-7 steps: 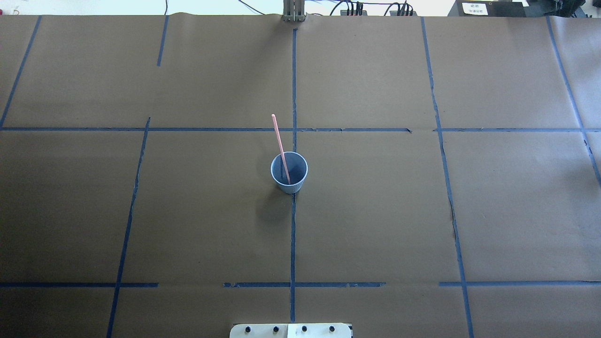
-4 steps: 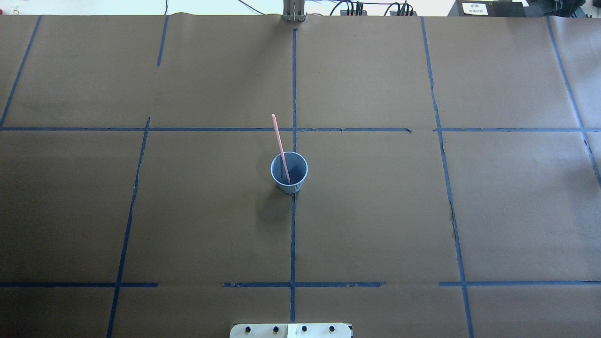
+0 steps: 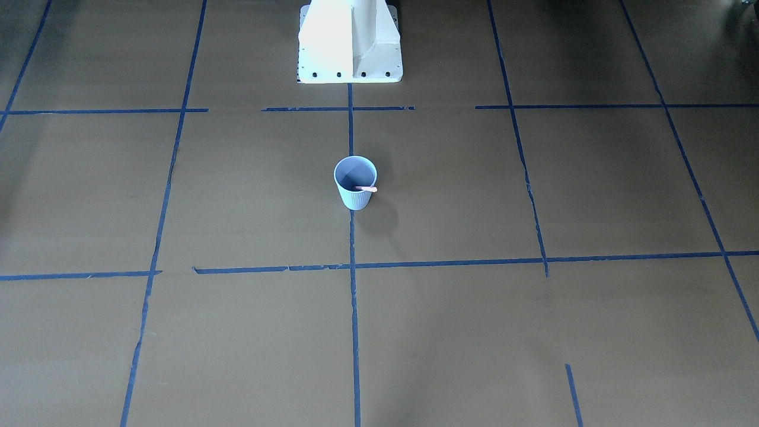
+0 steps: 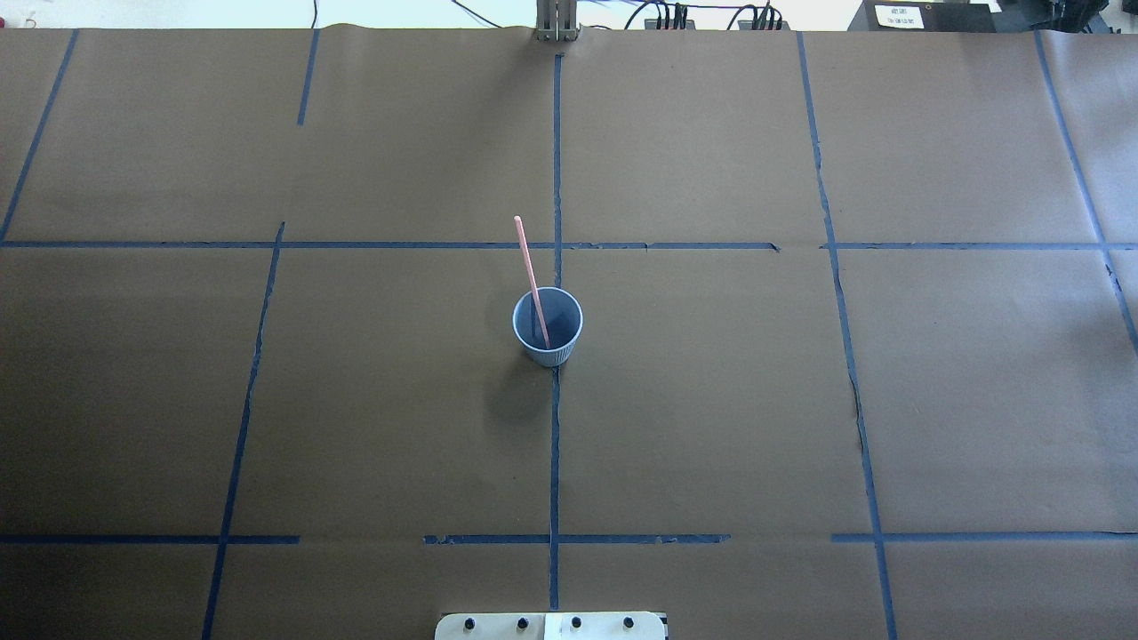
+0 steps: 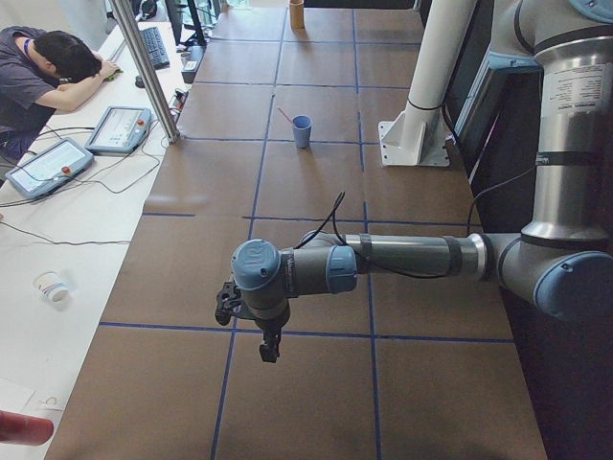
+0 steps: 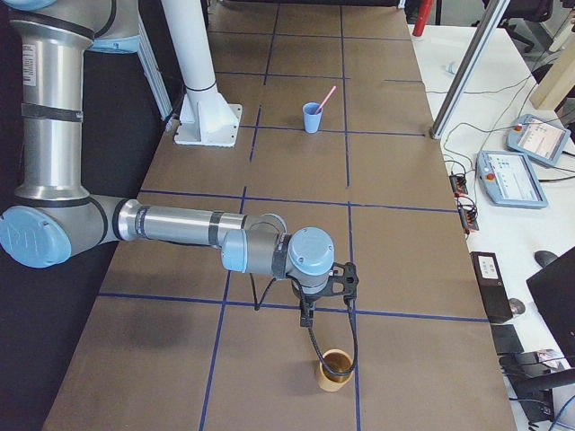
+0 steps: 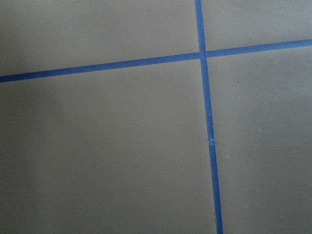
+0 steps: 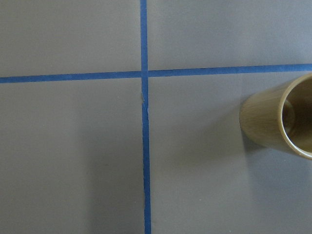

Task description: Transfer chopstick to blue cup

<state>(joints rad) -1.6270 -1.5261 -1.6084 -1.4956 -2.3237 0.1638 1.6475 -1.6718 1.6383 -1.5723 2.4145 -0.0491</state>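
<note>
The blue cup (image 4: pixel 560 324) stands upright at the middle of the table, on the centre tape line. One pinkish-orange chopstick (image 4: pixel 529 262) stands in it and leans over the far rim. In the front-facing view only its tip (image 3: pixel 366 189) shows at the cup's (image 3: pixel 356 198) rim. The left gripper (image 5: pixel 268 347) hangs over bare table far from the cup (image 5: pixel 302 131). The right gripper (image 6: pixel 305 316) hangs at the other end, above a tan cup. Both grippers show only in the side views, so I cannot tell whether they are open or shut.
A tan wooden cup (image 6: pixel 334 370) stands just below the right gripper and shows at the right edge of the right wrist view (image 8: pixel 273 117). The robot's white base (image 3: pixel 350 41) stands behind the blue cup. A person (image 5: pixel 43 72) leans on the side bench.
</note>
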